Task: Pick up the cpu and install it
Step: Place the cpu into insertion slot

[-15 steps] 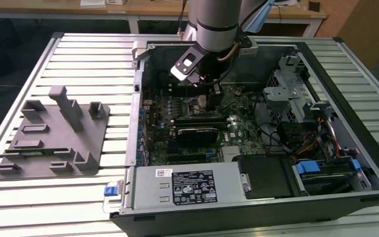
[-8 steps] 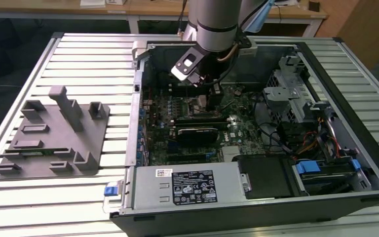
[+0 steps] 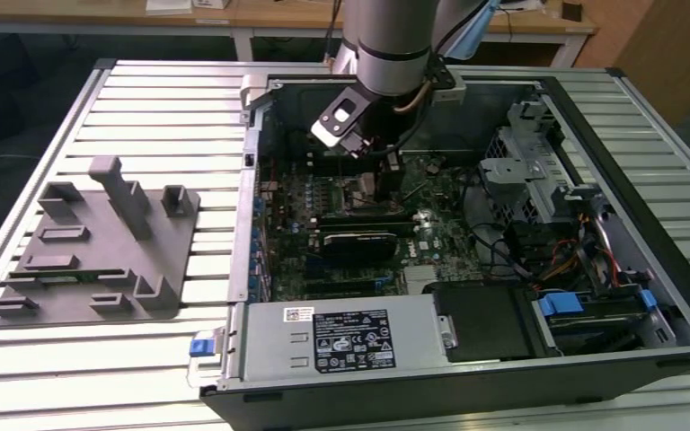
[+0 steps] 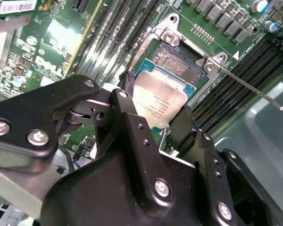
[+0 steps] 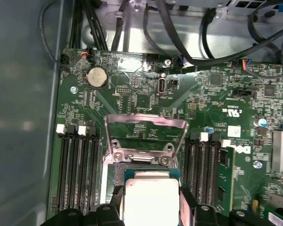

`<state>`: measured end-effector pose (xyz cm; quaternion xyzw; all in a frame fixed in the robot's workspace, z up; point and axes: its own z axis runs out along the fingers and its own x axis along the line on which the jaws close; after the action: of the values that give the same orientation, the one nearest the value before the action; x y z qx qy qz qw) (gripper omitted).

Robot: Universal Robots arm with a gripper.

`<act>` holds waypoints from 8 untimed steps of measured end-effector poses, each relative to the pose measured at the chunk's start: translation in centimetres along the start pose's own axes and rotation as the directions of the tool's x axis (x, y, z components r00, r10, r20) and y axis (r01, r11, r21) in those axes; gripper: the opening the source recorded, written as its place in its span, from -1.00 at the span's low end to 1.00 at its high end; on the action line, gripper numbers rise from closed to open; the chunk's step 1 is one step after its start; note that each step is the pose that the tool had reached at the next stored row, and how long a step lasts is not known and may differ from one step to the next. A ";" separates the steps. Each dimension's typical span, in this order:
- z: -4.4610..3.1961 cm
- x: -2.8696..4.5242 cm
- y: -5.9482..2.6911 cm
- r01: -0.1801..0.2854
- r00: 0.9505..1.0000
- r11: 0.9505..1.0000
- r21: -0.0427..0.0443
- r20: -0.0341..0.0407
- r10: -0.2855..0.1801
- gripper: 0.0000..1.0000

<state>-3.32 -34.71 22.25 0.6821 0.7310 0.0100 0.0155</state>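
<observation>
Your cpu (image 4: 162,94) is a flat square chip w/ a silvery-grey metal lid and faint print on top. In the second wrist view a thin green board edge shows round it. The gripper (image 4: 154,107) has it: the 2 black fingers (image 4: 126,110) are set narrow, one on each of 2 opposite edges, pinching the chip between them. The chip sits right over the open cpu socket (image 4: 177,59) on the green motherboard (image 5: 146,99) and covers part of the socket; you can't tell whether it touches the socket or is just above it. Counts near the gripper: 1 cpu, 1 socket, 1 metal load plate (image 5: 146,123) flipped up at the socket's far side, 1 thin lever rod (image 4: 252,88) sticking out from a socket corner, 1 coin cell (image 5: 97,76), and 2 banks of memory slots (image 5: 78,165), one each side of the socket. Slots per bank are too hard to count. In the exterior view, 1 arm (image 3: 387,40) reaches down into 1 open PC case (image 3: 465,395) lying on a slatted metal table (image 3: 165,90). 1 power supply (image 3: 333,337) sits at the case's near edge. 1 grey fixture tray (image 3: 93,260) w/ upright posts sits on the table to the exterior view's left of the case, well apart from the gripper.
</observation>
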 end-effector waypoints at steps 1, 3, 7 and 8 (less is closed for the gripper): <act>0.09 0.08 0.00 0.000 1.000 1.000 0.000 0.000 0.000 0.08; 0.27 0.15 0.01 0.000 1.000 1.000 0.000 0.000 0.000 0.08; 0.57 0.17 -0.01 -0.001 1.000 1.000 0.000 0.000 0.001 0.08; 0.64 0.18 -0.01 -0.001 1.000 1.000 0.000 0.000 0.001 0.08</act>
<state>-3.32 -34.54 21.61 0.6826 0.7306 0.0100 0.0154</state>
